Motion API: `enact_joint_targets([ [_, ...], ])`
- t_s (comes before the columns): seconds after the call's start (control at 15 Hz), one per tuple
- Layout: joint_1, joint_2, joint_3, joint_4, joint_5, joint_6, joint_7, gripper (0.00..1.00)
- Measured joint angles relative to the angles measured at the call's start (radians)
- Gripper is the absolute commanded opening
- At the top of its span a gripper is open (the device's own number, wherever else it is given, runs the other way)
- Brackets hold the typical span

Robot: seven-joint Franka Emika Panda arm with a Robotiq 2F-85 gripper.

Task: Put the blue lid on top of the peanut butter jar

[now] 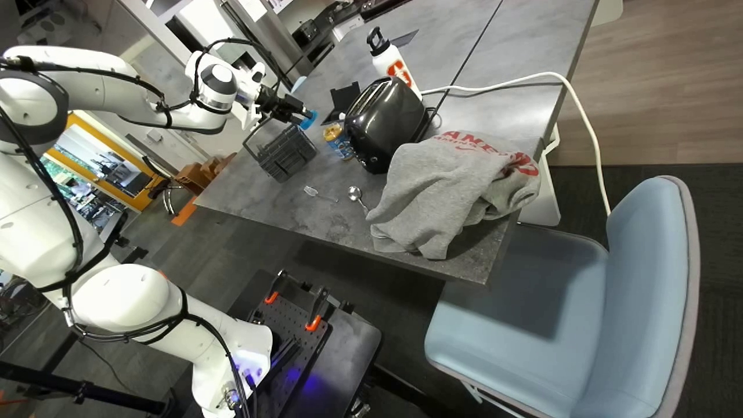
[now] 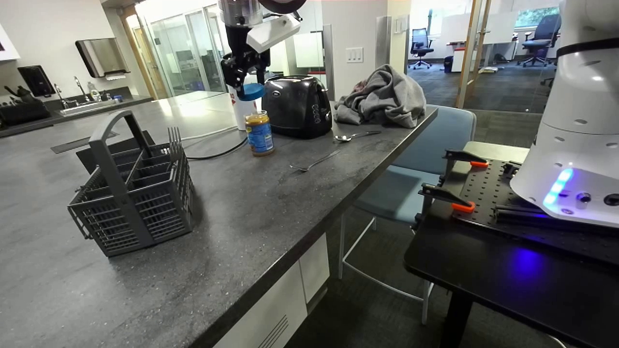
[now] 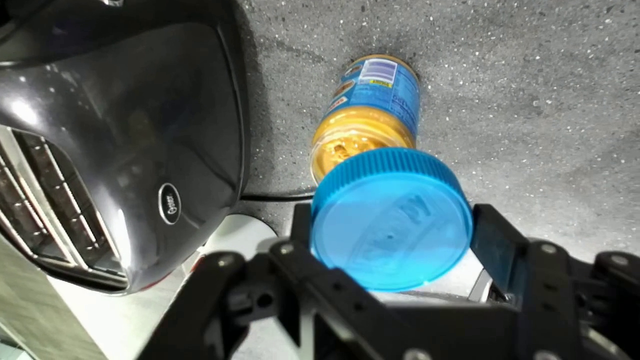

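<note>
Standing farthest left on the counter point(image 2: 242, 212) in an exterior view: grey cutlery basket point(image 2: 162, 208), handle up, with one fork point(image 2: 174, 143) upright at the right end. Next rightward: white bottle point(image 2: 240, 115), partly hidden behind the claw point(image 2: 251, 89). Claw: pinching the blue lid point(image 2: 255, 93) by opposite edges, holding it above the peanut butter jar point(image 2: 260, 135), apart from the rim in both exterior views. Jar: upright and uncapped on the counter, just beside the black toaster point(image 2: 297, 107). In front of the toaster and onward to the right, lying flat: utensil point(image 2: 309, 166), kind unclear; spoon point(image 2: 344, 138). Last: crumpled grey sweatshirt point(image 2: 387, 99).

Hazards, as judged. Could catch one side of the rim if lowered off-centre, then tip or drag the uncapped jar. Could seat crooked if tilted at contact. Could slide up between the fingers point(image 3: 492, 240) if pressed hard against misaligned threads. Could knock the toaster if swung that way while low.

Views compared. Wrist view: gives contact at both edges of the lid, its smooth face, and part of the jar's mouth with peanut butter inside; gives no sure height over the rim, nor any sight of basket or spoon. Exterior views: give the gap between lid and rim, yet no clear look into the jar. Centring of lid over mouth: not certain from any view alone. Lid's underside: hidden in the wrist view.
</note>
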Motion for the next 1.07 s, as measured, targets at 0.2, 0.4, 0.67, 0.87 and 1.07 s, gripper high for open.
enact_joint_targets([
  [0.2, -0.005, 0.017, 0.012, 0.005, 0.026, 0.022, -0.051, 0.79],
  [0.4, -0.005, 0.020, 0.012, 0.005, 0.026, 0.022, -0.051, 0.79],
  [0.67, -0.005, 0.020, 0.010, 0.005, 0.026, 0.022, -0.051, 0.79],
  [0.87, -0.005, 0.020, 0.010, 0.005, 0.026, 0.022, -0.051, 0.79],
  [1.07, -0.005, 0.020, 0.010, 0.005, 0.026, 0.022, -0.051, 0.79],
])
